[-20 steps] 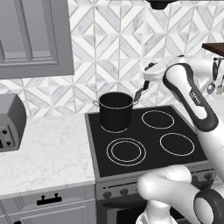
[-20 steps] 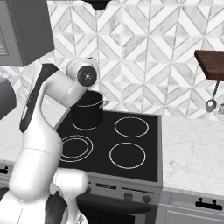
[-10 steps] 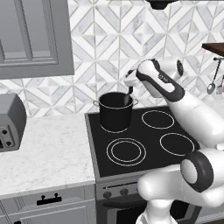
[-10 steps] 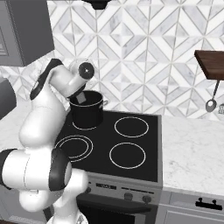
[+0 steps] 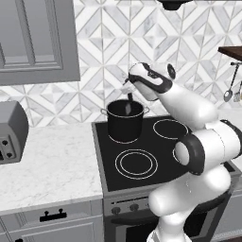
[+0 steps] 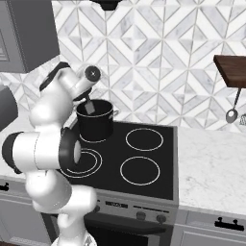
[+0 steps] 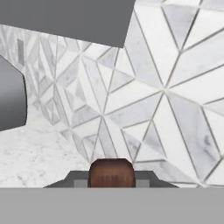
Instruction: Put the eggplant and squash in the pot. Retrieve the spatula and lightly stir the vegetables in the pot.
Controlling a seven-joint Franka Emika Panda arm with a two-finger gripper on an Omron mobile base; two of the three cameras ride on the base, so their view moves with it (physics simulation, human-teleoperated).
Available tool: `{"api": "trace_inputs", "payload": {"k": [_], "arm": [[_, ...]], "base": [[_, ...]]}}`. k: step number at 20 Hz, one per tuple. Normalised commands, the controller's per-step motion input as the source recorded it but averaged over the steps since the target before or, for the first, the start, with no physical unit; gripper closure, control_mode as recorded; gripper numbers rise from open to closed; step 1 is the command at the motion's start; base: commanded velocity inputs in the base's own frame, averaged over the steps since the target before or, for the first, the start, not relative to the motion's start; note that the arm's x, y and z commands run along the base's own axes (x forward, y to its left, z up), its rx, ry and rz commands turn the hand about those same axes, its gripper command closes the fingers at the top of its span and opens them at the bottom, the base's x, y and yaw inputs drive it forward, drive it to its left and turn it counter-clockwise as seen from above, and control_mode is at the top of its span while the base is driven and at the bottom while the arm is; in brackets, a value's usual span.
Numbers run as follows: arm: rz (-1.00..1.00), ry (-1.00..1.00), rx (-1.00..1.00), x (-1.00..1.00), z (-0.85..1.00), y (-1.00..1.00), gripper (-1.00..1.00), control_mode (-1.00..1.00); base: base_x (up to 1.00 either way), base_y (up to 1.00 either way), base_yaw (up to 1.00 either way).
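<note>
Hanging from the gripper [image 5: 128, 85], whose fingers are clamped on the brown handle end, the spatula [image 5: 128, 105] runs steeply down with its grey blade inside the mouth of the pot [image 5: 125, 122], which stands on the stove's back-left burner directly below the gripper.

Hidden and cut-off parts around the pot

The pot [image 5: 125, 122] interior is out of sight, so its contents cannot be told. The spatula [image 6: 89, 106] handle vanishes behind the arm; in the hand view just its brown end [image 7: 111, 173] shows between the 2 fingertips. The toaster [image 5: 10, 131] is cut by the left edge.
</note>
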Motion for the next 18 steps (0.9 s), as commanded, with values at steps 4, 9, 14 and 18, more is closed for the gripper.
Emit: {"api": "trace_inputs", "payload": {"k": [4,9,14,18], "arm": [[0.0,0.0,0.0,0.55,-0.48,0.05,1.0,-1.0],[0.0,0.0,0.0,0.72,-0.52,0.0,1.0,-1.0],[0.0,0.0,0.0,0.61,-0.42,0.0,1.0,-1.0],[0.0,0.0,-0.03,0.13,-0.52,0.0,1.0,-1.0]], "base": [[0.0,0.0,0.0],[0.0,0.0,0.0],[0.0,0.0,0.0],[0.0,0.0,0.0]]}}
